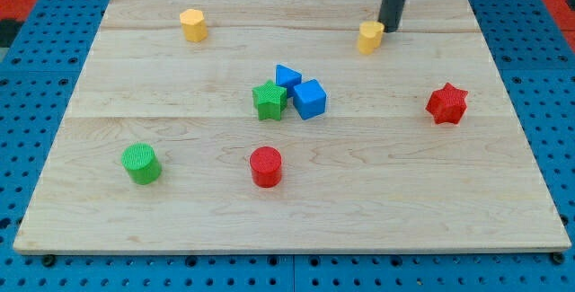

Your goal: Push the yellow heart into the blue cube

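In the camera view, no pincer is carried by the arm, so nothing is gripped; my tip [390, 29] is set at the view's top, touching the upper right side of the yellow heart [369, 37]; the blue cube [310, 99] is found near the middle of the bench [503, 184], well apart from the heart, toward the view's lower left of it; a green star [269, 101] and a second blue block [287, 76] are pressed beside the cube; a red star [446, 103] is seen at the view's right.
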You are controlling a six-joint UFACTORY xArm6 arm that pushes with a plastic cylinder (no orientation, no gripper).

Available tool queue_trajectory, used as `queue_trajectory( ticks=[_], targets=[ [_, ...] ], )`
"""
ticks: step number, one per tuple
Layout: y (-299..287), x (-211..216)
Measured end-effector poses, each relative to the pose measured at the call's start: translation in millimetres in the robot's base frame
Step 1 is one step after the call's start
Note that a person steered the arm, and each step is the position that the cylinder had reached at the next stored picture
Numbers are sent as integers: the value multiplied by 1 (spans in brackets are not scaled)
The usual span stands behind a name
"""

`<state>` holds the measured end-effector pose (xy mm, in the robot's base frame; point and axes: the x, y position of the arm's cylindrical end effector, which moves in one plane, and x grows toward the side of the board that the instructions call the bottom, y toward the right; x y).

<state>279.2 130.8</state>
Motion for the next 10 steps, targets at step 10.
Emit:
queue_trajectory(
  ticks=[10],
  targets=[
    [76,64]
  ],
)
